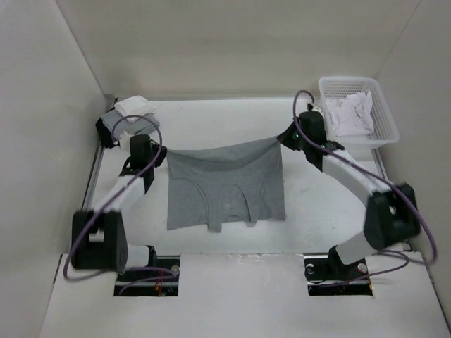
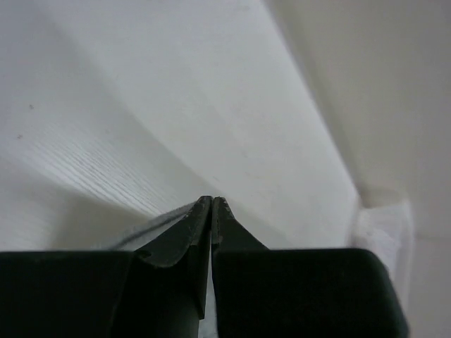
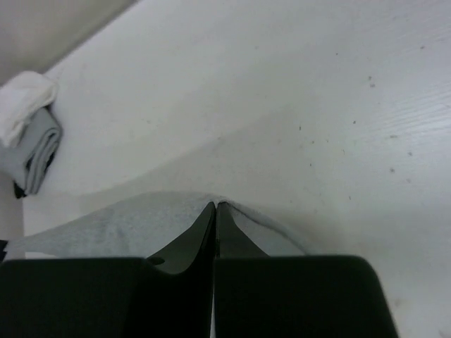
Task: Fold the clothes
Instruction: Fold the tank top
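The clothes (image 1: 225,184), a plain grey sleeveless top, are stretched between my two grippers, with the held edge lifted and the lower part with its straps lying on the white table (image 1: 317,204). At the top's left corner my left gripper (image 1: 161,151) is shut on the fabric. Its wrist view shows the jaws (image 2: 212,199) pressed together and only a thin grey edge (image 2: 158,224) beside them. My right gripper (image 1: 282,139) is shut on the right corner. In its wrist view, grey cloth (image 3: 120,225) bunches round the tips of the shut gripper (image 3: 215,204).
A white plastic basket (image 1: 386,113) holding a white garment (image 1: 349,113) stands at the back right. A pile of folded grey, black and white pieces (image 1: 130,116) sits at the back left, also in the right wrist view (image 3: 32,141). Walls enclose three sides.
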Tool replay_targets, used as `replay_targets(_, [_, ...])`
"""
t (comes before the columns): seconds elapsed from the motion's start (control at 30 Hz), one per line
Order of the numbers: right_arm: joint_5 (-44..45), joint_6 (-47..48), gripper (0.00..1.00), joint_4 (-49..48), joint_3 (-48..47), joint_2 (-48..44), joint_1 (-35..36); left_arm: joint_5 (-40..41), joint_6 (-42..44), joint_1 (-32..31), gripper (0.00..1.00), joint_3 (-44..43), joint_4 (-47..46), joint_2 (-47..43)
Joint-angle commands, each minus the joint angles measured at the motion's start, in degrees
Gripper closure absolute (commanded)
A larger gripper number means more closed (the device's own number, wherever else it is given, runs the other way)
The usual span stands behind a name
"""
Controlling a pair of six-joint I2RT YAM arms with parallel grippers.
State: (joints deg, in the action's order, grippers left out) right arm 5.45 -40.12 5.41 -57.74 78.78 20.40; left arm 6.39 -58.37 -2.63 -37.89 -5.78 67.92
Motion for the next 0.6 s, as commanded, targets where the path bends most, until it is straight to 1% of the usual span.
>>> replay_targets(0.0, [-9.13,-1.98,1.0,-8.4,-12.62,14.33,-3.83,3.1,0.36,0.83,1.0,-9.62,-12.75,16.57])
replay_targets(0.07, [-10.89,-1.98,1.0,-6.3,-20.98,22.61,-5.41,1.26,0.19,1.45,1.0,-17.62,-12.59,26.34])
replay_targets(0.1, [-11.69,-1.63,1.0,-4.11,-26.93,27.69,-6.55,0.04,-0.08,1.54,1.0,-21.14,-12.33,29.87])
replay_targets(0.13, [-12.22,-1.63,1.0,-2.96,-30.12,30.35,-7.26,-1.11,0.1,1.71,1.0,-24.31,-11.89,32.6])
replay_targets(0.2, [-13.18,-1.28,1.0,-0.5,-36.11,34.58,-8.75,-1.99,0.36,1.89,1.0,-29.15,-10.57,35.69])
replay_targets(0.27, [-13.71,-0.93,1.0,0.3,-37.71,35.3,-9.72,-2.52,0.62,2.24,1.0,-31.1,-10.21,36.4])
replay_targets(0.33, [-13.98,-0.84,1.0,-0.66,-34.31,32.68,-10.25,-3.49,0.45,2.41,1.0,-30.58,-10.91,34.92])
replay_targets(0.37, [-14.24,-1.53,1.0,-4.58,-26.89,27.96,-10.51,-4.28,-0.25,2.33,1.0,-27.53,-12.92,32.3])
replay_targets(0.47, [-14.42,-4.52,1.0,-11.89,-13.32,20.29,-10.78,-4.63,-1.48,2.15,1.0,-18.57,-17.41,26.14])
replay_targets(0.57, [-14.42,-6.28,1.0,-17.52,-2.07,14.57,-10.52,-5.25,-3.59,2.41,1.0,-7.76,-22.24,20.34])
